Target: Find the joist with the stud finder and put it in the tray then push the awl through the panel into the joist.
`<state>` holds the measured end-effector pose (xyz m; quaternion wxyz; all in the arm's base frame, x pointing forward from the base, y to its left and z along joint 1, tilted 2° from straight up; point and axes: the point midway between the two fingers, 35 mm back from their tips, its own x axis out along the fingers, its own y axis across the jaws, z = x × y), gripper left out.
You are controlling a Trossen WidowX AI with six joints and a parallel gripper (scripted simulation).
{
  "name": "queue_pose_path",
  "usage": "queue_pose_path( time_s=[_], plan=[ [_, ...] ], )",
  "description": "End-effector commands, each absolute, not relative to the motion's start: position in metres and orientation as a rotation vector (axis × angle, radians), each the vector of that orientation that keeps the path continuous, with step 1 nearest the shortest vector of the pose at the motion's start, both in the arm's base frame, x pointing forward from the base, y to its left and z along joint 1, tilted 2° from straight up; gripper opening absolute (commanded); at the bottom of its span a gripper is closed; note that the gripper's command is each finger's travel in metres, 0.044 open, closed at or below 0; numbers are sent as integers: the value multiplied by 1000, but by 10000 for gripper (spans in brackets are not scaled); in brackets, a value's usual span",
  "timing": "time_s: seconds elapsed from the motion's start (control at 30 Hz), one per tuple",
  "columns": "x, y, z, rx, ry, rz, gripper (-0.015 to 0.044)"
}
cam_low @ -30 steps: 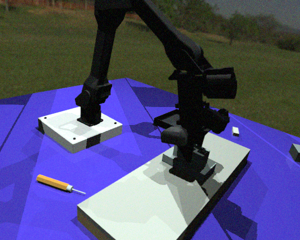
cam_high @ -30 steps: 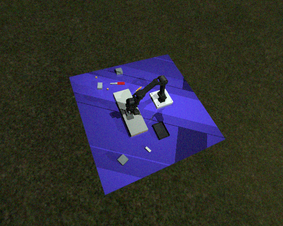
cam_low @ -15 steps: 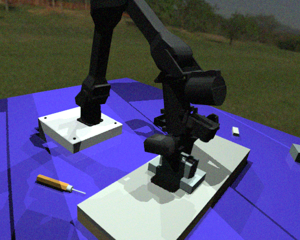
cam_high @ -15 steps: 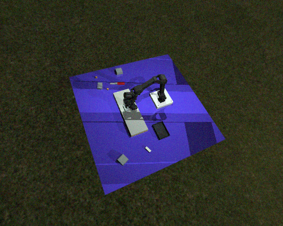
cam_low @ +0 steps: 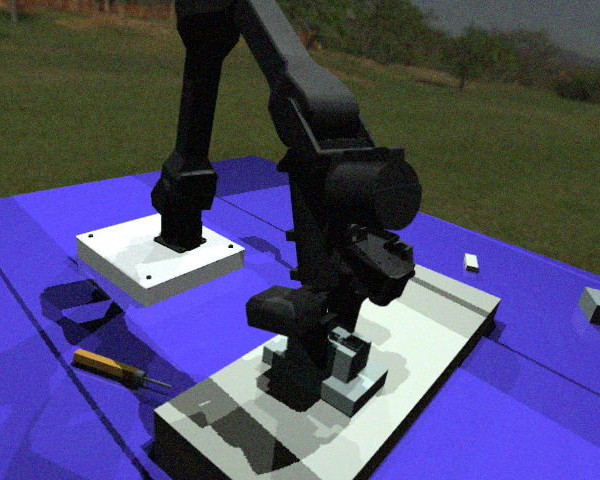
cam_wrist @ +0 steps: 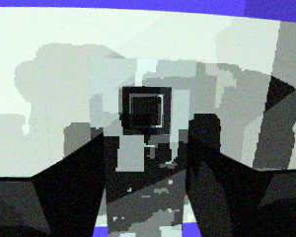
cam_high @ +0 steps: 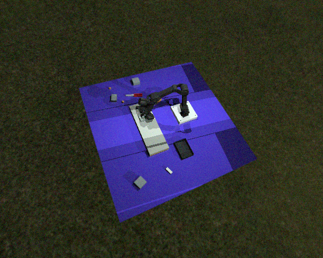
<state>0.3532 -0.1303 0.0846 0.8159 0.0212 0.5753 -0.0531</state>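
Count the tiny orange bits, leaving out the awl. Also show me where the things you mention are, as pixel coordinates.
2. In the top view, one orange bit [cam_high: 109,88] is just above a grey block [cam_high: 113,98]; the other orange bit [cam_high: 123,101] is right of it. The arm [cam_high: 166,92] [cam_low: 323,95] may hide more.
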Motion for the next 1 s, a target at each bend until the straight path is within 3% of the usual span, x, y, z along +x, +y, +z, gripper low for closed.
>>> queue_pose_path(
  time_s=[0.0, 0.73, 0.97],
  plan=[
    [351, -147, 84, 43, 1230, -115, 0],
    [341, -233, 88, 35, 1231, -121, 0],
    [341, -230, 89, 39, 1228, -124, 0]
  ],
)
